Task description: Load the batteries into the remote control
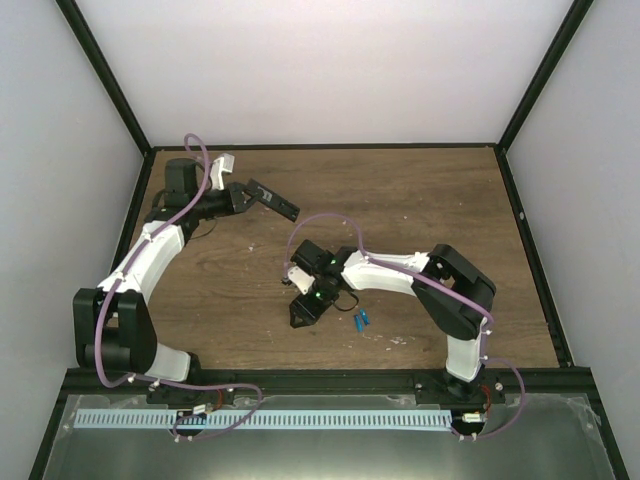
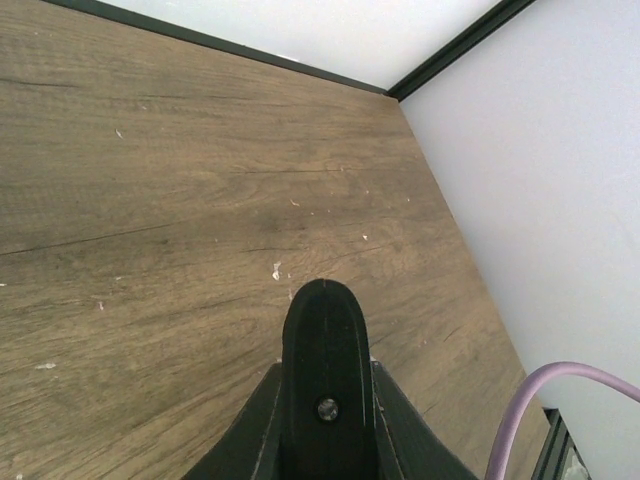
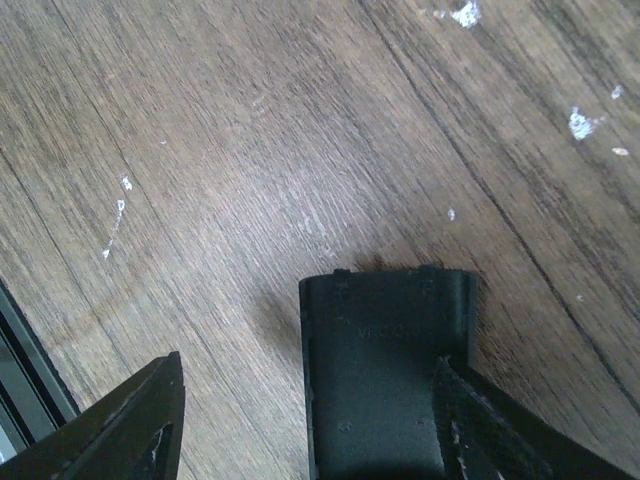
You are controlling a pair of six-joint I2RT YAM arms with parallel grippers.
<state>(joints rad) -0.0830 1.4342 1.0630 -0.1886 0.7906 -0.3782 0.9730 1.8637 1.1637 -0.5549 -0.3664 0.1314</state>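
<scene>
My left gripper [image 1: 246,194] is raised at the back left and shut on the remote control [image 1: 274,200], a slim black bar that sticks out to the right. In the left wrist view the remote [image 2: 325,340] sits between the jaws of that gripper [image 2: 327,372], above the table. The two blue batteries [image 1: 360,320] lie together on the table, just right of my right gripper [image 1: 302,306]. The right gripper [image 3: 308,365] is open low over the wood, with a flat black cover piece [image 3: 385,370] between its fingers, against the right finger [image 3: 500,430].
The wooden table [image 1: 400,200] is bordered by a black frame and white walls. Purple cables loop over both arms. Small white flecks mark the wood near the right gripper [image 3: 465,14].
</scene>
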